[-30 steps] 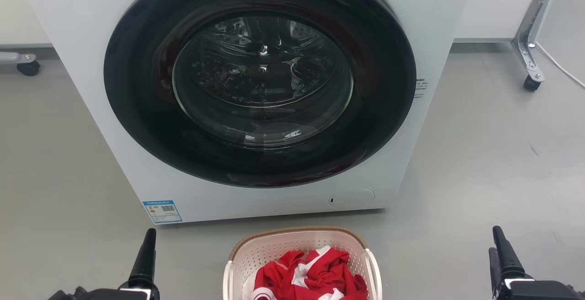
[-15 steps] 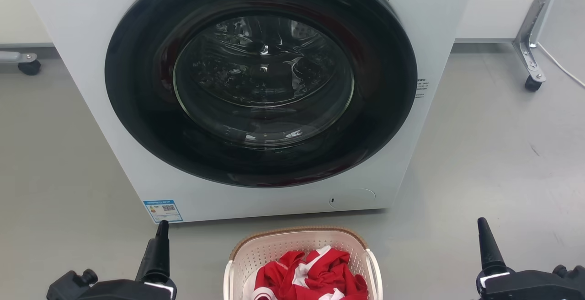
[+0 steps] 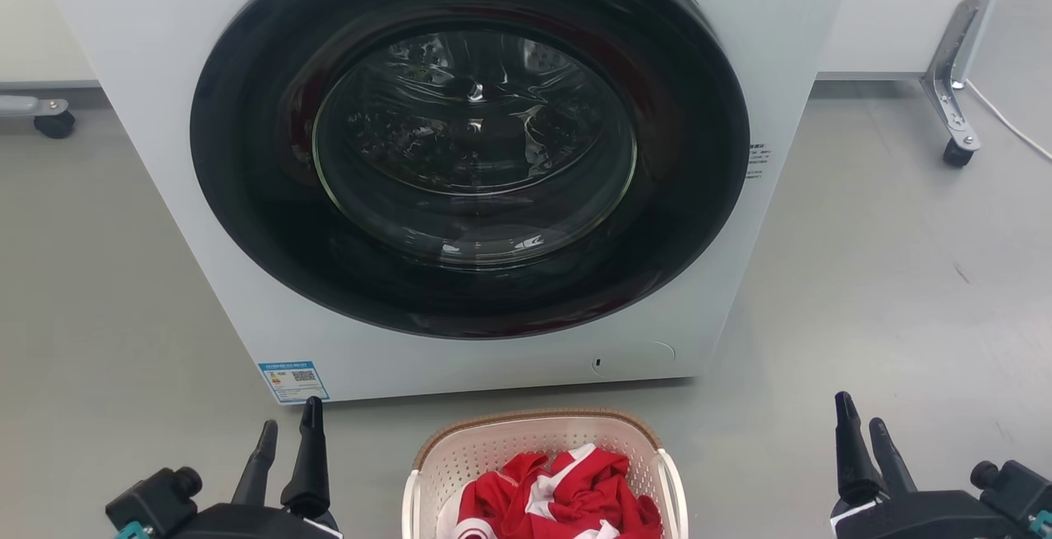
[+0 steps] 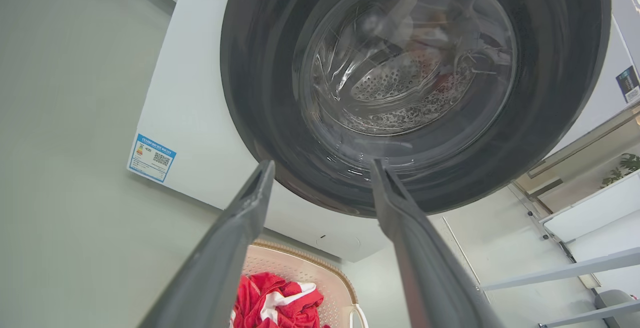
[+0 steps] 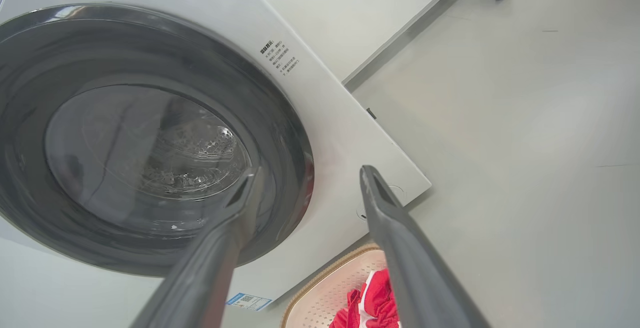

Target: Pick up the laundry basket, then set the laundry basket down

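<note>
The laundry basket (image 3: 485, 450) stands on the grey floor at the bottom middle of the head view, just in front of the washer. It is cream-white and perforated with a brown rim, and red-and-white clothes (image 3: 567, 486) lie in it. My left gripper (image 3: 289, 412) hovers open to its left, apart from it. To its right, and farther from it, my right gripper (image 3: 859, 409) is open. Nothing is between either pair of fingers. In the left wrist view, the left gripper (image 4: 322, 164) points at the washer door with the basket (image 4: 310, 270) low between its fingers. The right gripper (image 5: 311, 170) has the basket (image 5: 327, 288) below it.
A white front-loading washer (image 3: 148, 62) with a big dark round door (image 3: 468, 145) shut fills the space straight ahead. A metal leg on a caster (image 3: 953, 103) and a white cable (image 3: 1011, 124) are at the back right. Another caster (image 3: 53, 122) sits at the far left.
Both grippers have turned about their wrists, so each now shows two spread fingers instead of one. Both have shifted inward toward the basket. The basket has not moved.
</note>
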